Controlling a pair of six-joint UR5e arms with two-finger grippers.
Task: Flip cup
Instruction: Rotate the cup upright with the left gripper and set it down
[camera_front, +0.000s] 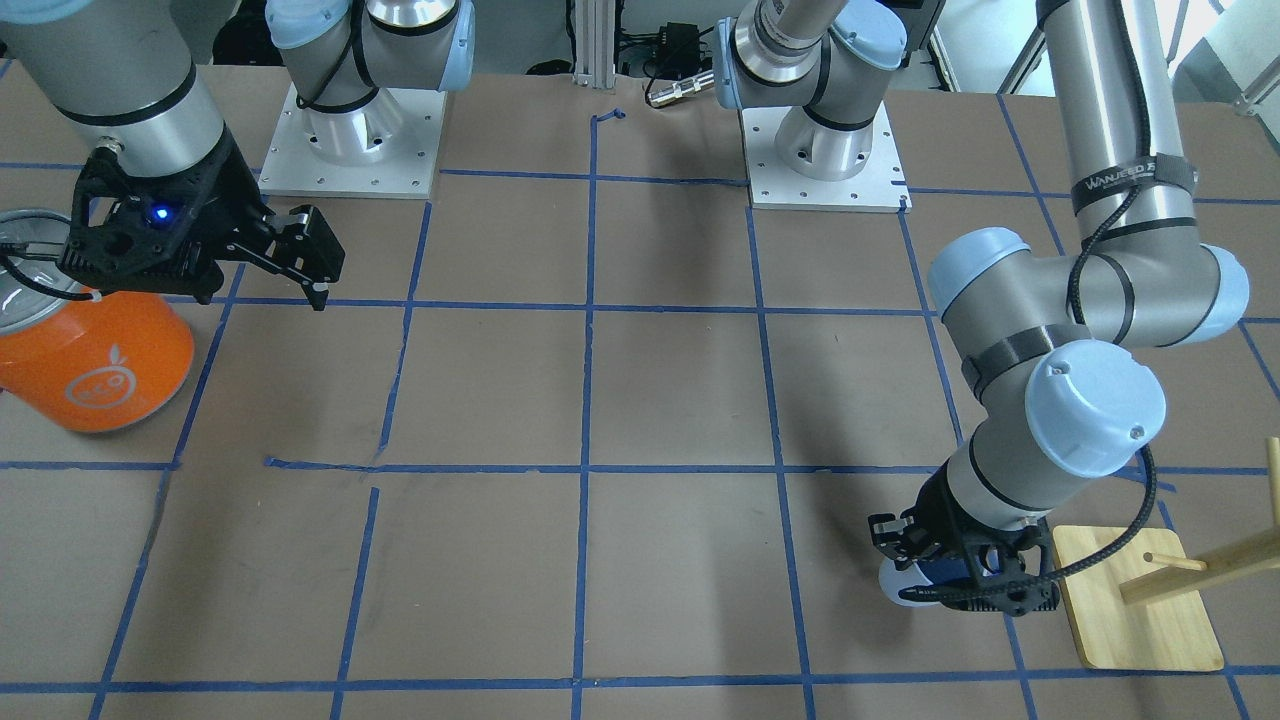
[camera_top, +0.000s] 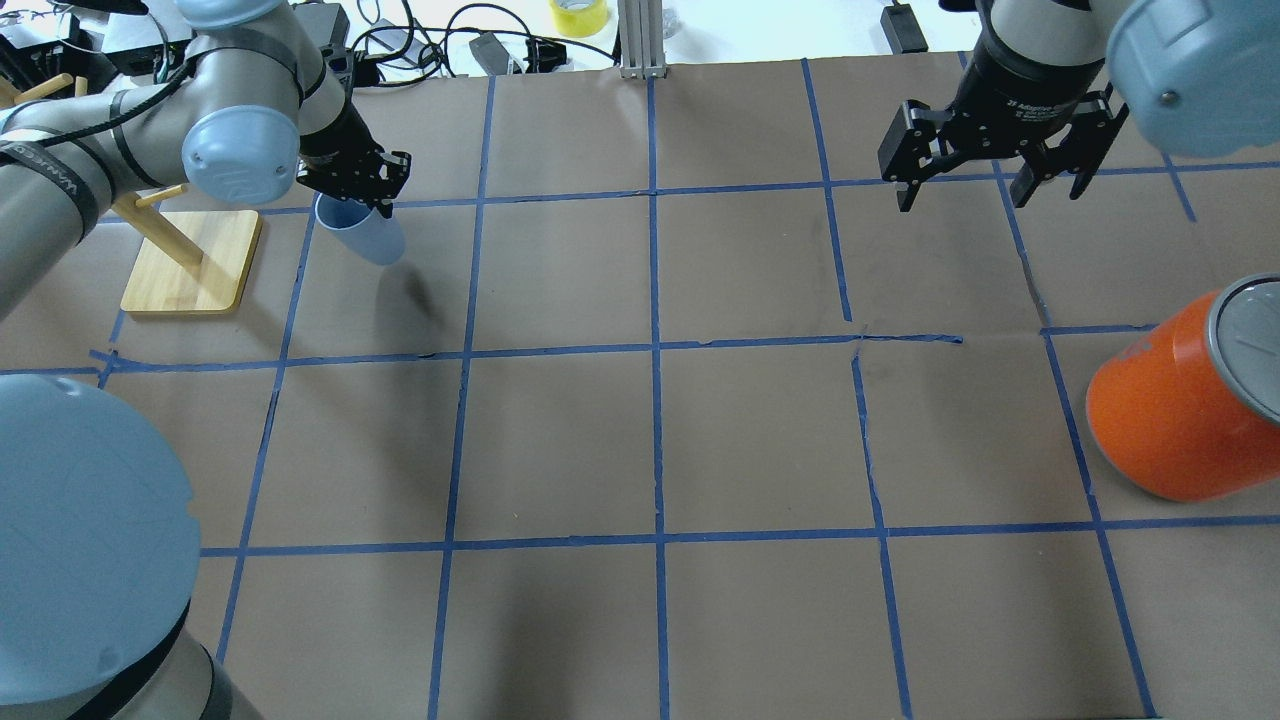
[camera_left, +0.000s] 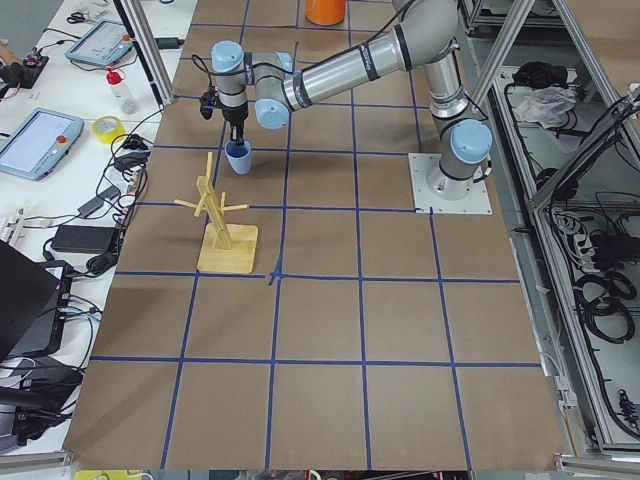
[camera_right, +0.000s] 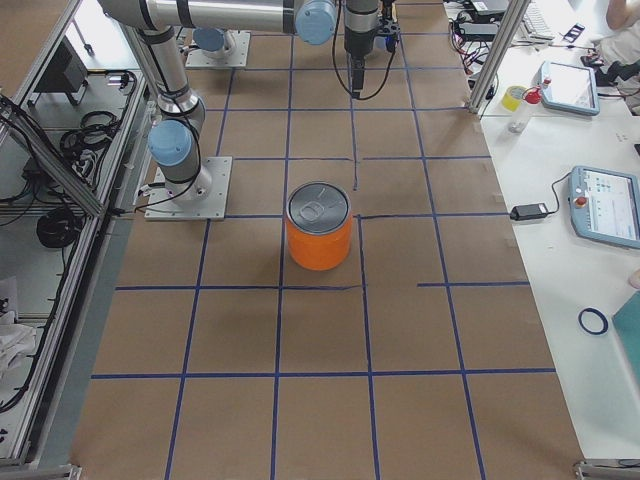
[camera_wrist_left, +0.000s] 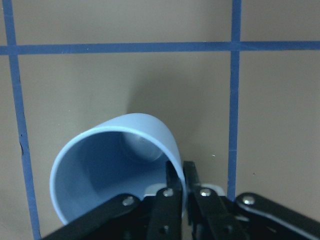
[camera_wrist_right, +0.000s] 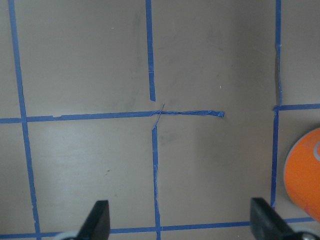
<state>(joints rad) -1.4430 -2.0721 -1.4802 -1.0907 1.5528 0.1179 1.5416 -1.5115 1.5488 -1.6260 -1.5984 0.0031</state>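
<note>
The pale lavender-blue cup (camera_top: 362, 238) hangs from my left gripper (camera_top: 352, 200) at the far left of the table. The gripper is shut on the cup's rim, one finger inside and one outside. In the left wrist view the cup (camera_wrist_left: 115, 165) has its mouth towards the camera, showing its darker blue inside, and the fingers (camera_wrist_left: 172, 192) pinch the rim. It also shows in the front view (camera_front: 903, 587) and the left side view (camera_left: 238, 157). My right gripper (camera_top: 985, 190) is open and empty, high over the far right squares.
A large orange can (camera_top: 1170, 420) with a metal lid stands at the right edge, and shows in the right wrist view (camera_wrist_right: 305, 172). A wooden peg rack (camera_top: 190, 262) on a square base stands just left of the cup. Blue tape lines grid the brown table.
</note>
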